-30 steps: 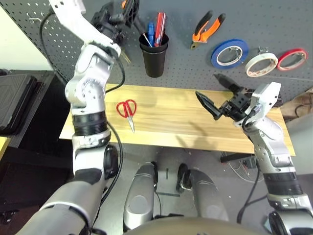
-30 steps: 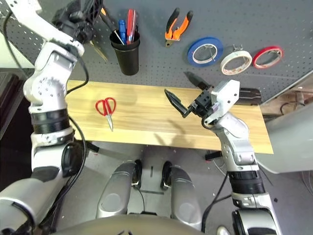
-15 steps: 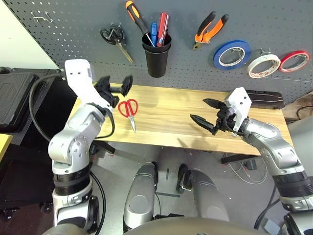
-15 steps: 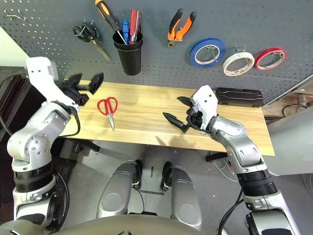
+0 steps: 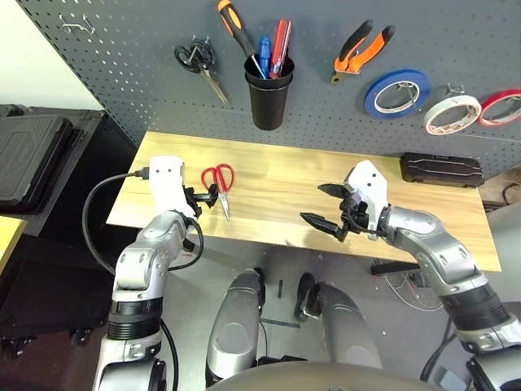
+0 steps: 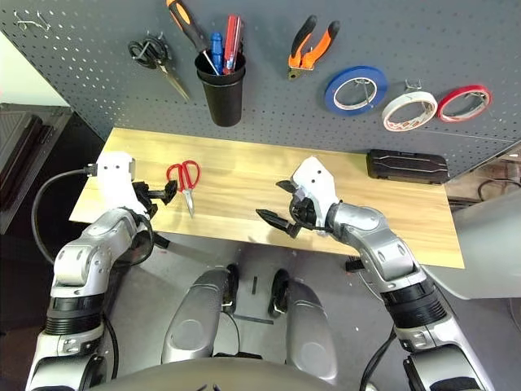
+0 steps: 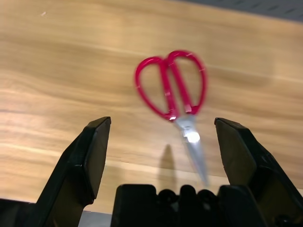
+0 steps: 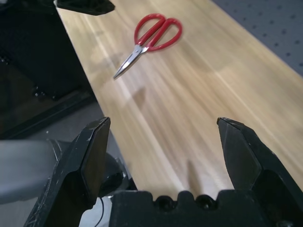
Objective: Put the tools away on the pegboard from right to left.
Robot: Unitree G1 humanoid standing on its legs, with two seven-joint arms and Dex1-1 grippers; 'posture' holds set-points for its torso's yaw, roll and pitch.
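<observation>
A: Where the scissors [image 5: 218, 181] lie, near the left end of the surface [image 5: 277, 175], how does the left pincer [image 5: 205, 194] stand to them?

B: Just beside them, toward the left end and front edge, fingers spread and holding nothing. In the left wrist view the scissors [image 7: 174, 94] sit flat ahead of the gap between the two fingers, red loops away from the pincer [image 7: 163, 151], blades pointing back toward it. No touching.

A: And their lie on the surface?

B: Loops toward the pegboard [image 5: 326, 98], blade tips toward the front edge.

A: The right pincer [image 5: 326, 208]?

B: Spread as well, empty, over the front edge about the middle of the surface, well apart from the scissors.

A: What hangs on the pegboard?

B: From the right: a red tape [image 5: 500, 107], a white tape [image 5: 453, 113], a blue tape [image 5: 396, 92], then the pliers [image 5: 360, 50]. The black cup [image 5: 269, 100] holds the screwdriver [image 5: 237, 27] along with blue and red tools. Dark scissors [image 5: 201, 67] hang left of the cup.

A: Anything else on the surface?

B: A black case [image 5: 440, 169] at the back right corner.
</observation>
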